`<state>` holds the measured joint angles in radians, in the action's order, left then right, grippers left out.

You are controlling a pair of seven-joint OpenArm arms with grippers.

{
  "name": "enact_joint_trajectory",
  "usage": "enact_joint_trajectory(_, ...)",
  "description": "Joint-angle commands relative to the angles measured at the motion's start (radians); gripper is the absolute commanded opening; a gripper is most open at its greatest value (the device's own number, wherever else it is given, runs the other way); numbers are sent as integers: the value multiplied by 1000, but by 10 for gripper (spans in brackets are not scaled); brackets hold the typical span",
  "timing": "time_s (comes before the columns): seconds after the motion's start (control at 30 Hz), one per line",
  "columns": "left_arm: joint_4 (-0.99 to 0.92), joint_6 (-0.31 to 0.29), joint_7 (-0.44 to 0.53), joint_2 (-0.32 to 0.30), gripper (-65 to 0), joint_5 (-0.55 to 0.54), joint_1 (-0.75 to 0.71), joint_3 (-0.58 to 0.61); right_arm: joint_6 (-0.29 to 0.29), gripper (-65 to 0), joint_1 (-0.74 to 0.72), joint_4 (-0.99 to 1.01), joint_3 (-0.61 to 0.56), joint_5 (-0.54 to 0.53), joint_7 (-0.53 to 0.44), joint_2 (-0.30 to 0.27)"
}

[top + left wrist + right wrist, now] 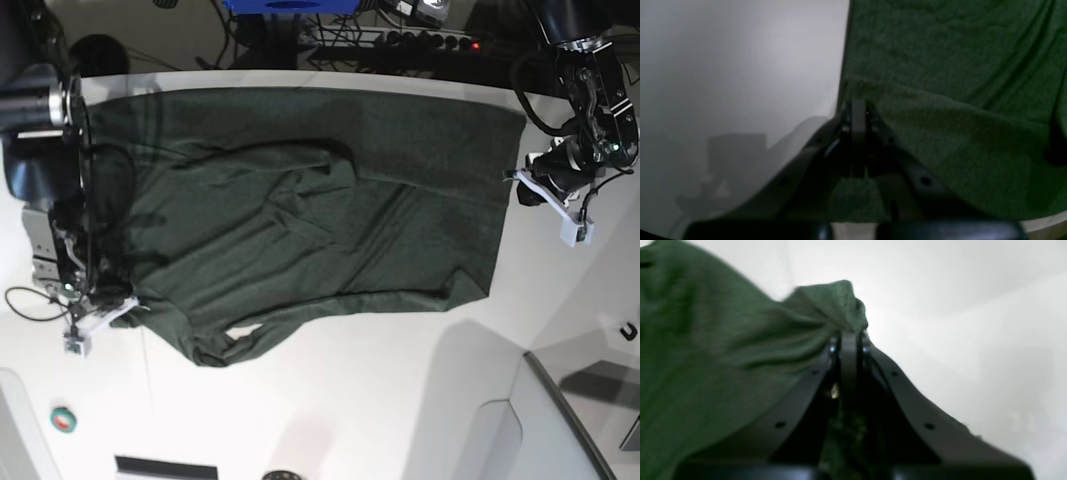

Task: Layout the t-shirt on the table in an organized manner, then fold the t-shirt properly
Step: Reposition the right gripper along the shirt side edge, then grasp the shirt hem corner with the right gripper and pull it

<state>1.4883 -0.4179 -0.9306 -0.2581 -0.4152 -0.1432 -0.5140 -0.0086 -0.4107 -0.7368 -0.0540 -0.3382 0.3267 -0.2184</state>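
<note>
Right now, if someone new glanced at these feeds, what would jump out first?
The dark green t-shirt sprawls across most of the white table, still creased around the middle. At opposite ends, the left gripper is shut but empty near its edge and the right gripper is pinched shut on its edge. A small green roll of tape sits by the table's near corner.

The right gripper (849, 335) pinches a bunched fold of the t-shirt (723, 350).

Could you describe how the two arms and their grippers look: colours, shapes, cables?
Both arms are black, with thick rounded joint housings and loose black cables along them. Each wrist carries a small white bracket. The left gripper and the right gripper look alike: dark curved fingers that narrow towards the tip, with small round screw holes along their sides.
</note>
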Motion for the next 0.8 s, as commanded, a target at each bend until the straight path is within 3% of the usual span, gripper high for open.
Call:
enact_joint_trajectory(0.0, 16, -2, 14, -17, -650, -11, 11, -4, -4, -650, -14, -63, 4, -5, -8, -14)
enact_joint_trajectory(0.53, 16, -2, 14, -16, -650, -11, 20, -4, 0, -650, 267, -570, 6, -11, 371, -2)
enact_joint_trajectory(0.67, 16, -2, 14, -16, -650, -11, 20, -4, 0, -645, 356, -697, 26, -11, 447, 27)
enact_joint_trajectory(0.73, 16, -2, 14, -16, -650, -11, 20, -4, 0, -584, 381, -740, 49, -11, 506, 52)
enact_joint_trajectory(0.77, 16, -2, 14, -16, -650, -11, 21, -4, 0, -515, 385, -757, 62, -11, 546, 61)
